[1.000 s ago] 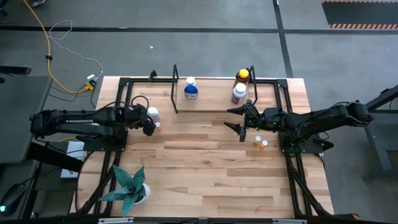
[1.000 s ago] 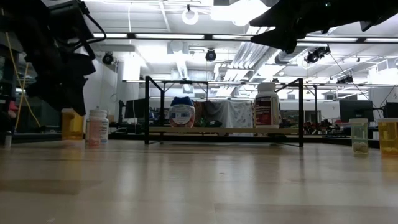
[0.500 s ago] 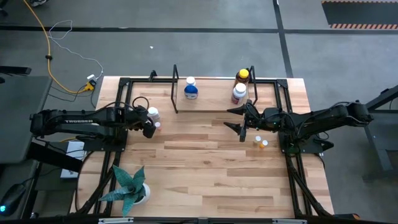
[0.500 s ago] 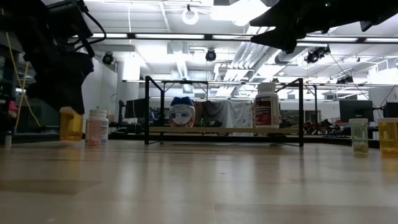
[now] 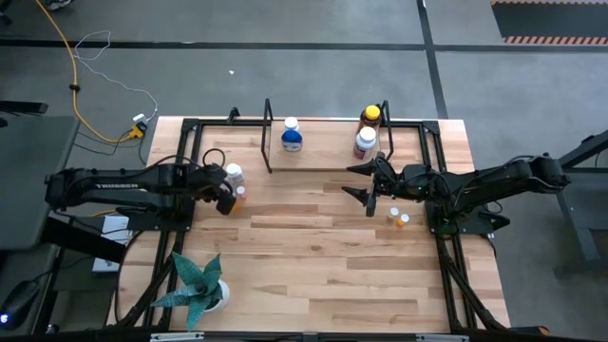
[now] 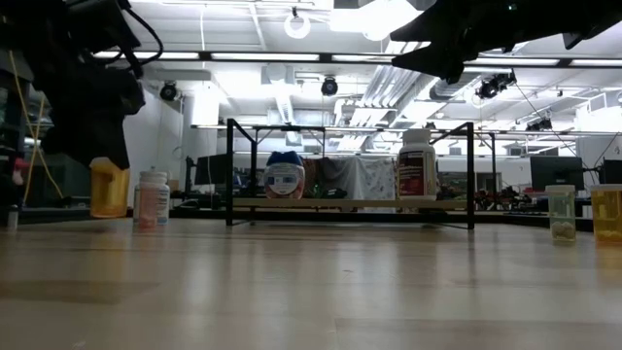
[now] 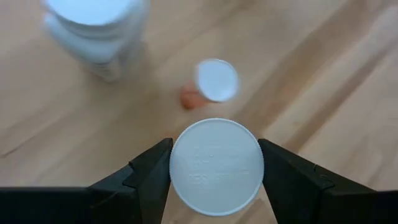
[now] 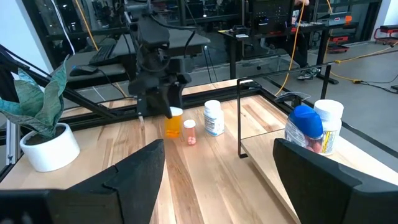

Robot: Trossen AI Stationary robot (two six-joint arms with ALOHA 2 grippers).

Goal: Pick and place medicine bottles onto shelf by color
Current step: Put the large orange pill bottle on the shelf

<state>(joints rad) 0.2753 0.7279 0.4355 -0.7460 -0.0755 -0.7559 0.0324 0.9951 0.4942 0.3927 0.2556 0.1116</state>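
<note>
Left wrist view shows the left gripper [image 7: 214, 180] clamped on the white cap of an orange vial [image 6: 109, 188], filling the lower centre of the frame; a smaller vial [image 7: 211, 84] and a white bottle [image 7: 96, 31] stand just beyond. In the low view's left, the held vial hangs just clear of the tabletop (only this view shows that). Lift straight before carrying it toward the shelf [image 5: 323, 157], upper centre of the high view. The right gripper [image 5: 366, 182] waits open beside the shelf.
</note>
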